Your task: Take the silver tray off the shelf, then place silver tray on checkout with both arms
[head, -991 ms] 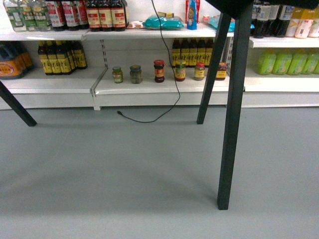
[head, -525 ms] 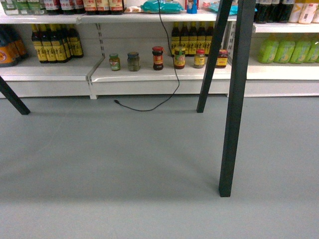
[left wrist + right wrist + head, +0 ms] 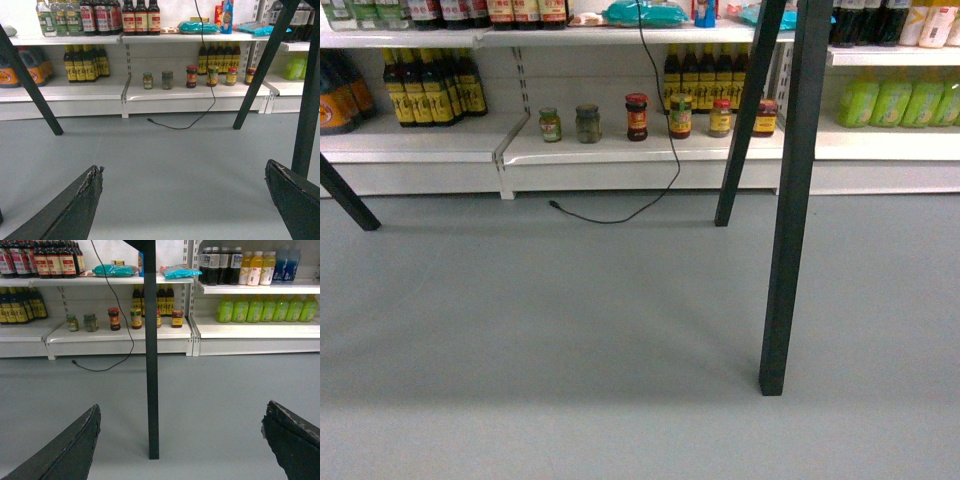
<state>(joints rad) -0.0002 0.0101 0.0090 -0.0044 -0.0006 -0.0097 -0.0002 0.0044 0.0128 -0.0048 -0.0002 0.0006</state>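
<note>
No silver tray shows in any view, on the shelf [image 3: 640, 150] or elsewhere. Left hand [image 3: 185, 200] and right hand [image 3: 180, 440] both gape wide, holding nothing, above bare floor [image 3: 570, 330]; finding the tray must come before any grasp

All views toward shelves [image 3: 640, 145], probably low.

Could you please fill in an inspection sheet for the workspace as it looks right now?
Surface: grey floor, bare apart from the cable.
Job's things: silver tray and checkout, nothing seen.
Clutter: jars on the lowest shelf; dark bottles to the left, green bottles to the right.
Grippers: left gripper and right gripper both open, empty.
Cables: black cable hangs down onto the floor.
Surroundings: black table legs in front.
</note>
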